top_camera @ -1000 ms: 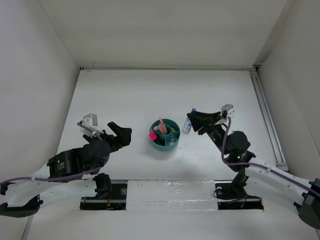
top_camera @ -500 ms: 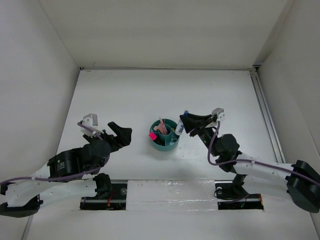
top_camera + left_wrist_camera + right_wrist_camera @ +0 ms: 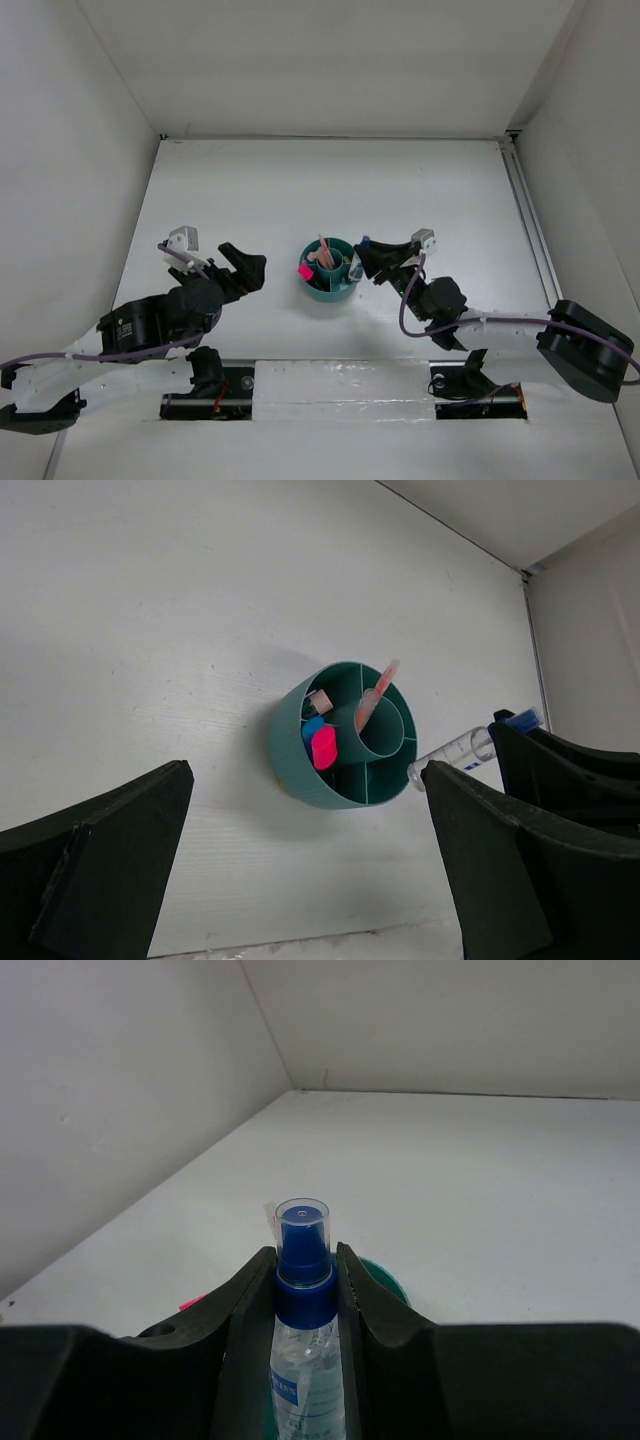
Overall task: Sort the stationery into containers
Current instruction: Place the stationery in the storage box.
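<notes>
The teal organizer [image 3: 324, 292] stands mid-table, its outer wall [image 3: 290, 765] facing the left wrist camera. A pinkish pencil [image 3: 376, 693] leans in its central cup. A pink-capped marker [image 3: 324, 747] and a blue-capped one [image 3: 311, 727] stand in an outer compartment. My right gripper [image 3: 361, 257] is shut on the clear blue-capped bottle [image 3: 303, 1235], held tilted with its lower end [image 3: 440, 760] at the organizer's right rim. In its own view the right gripper [image 3: 304, 1260] clamps the bottle just below the cap. My left gripper [image 3: 246, 268] hovers open to the left of the organizer, nothing between its fingers [image 3: 110, 850].
White walls enclose the table on the left, back and right. A metal rail [image 3: 530, 235] runs along the right edge. The arm bases sit on the near edge [image 3: 330, 385].
My right gripper has carried the bottle down and a little leftward, from just right of the organizer to its right rim. The left arm has barely moved.
</notes>
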Robot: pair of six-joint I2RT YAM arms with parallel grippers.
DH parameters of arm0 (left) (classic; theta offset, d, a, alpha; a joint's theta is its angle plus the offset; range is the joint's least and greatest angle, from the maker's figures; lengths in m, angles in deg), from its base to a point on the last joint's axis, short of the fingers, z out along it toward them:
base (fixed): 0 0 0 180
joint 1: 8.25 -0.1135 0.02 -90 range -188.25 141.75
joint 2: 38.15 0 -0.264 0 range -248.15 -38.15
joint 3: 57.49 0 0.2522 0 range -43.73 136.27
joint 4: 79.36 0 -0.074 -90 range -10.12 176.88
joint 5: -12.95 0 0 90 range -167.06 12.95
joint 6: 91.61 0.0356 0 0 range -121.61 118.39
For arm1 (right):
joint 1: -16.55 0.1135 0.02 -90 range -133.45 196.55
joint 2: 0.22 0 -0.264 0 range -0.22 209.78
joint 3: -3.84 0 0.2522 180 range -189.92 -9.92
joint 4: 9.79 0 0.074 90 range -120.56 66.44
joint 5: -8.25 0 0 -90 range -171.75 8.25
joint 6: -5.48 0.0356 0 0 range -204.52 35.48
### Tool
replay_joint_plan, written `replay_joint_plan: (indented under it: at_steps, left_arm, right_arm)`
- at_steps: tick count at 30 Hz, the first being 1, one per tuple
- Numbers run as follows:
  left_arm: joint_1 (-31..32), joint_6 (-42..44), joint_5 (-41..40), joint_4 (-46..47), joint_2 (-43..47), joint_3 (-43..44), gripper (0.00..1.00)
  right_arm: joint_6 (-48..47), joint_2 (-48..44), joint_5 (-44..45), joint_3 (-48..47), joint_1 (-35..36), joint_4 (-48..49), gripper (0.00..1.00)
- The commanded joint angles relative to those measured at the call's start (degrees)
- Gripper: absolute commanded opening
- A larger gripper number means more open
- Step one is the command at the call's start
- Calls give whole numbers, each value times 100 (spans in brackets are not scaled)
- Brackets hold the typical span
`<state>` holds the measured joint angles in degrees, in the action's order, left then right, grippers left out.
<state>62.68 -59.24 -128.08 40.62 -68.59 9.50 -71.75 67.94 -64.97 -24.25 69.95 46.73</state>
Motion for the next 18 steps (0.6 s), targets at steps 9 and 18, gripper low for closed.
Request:
replay_joint_plan:
  at_steps: [9, 18]
  left_arm:
    - [34, 67, -48, 64, -287, -15, 100]
    - [34, 67, -48, 64, -182, -15, 100]
  right_arm:
    - [-47, 180, -156, 9, 65, 1286, 0]
    - [-47, 417, -271, -236, 65, 1409, 0]
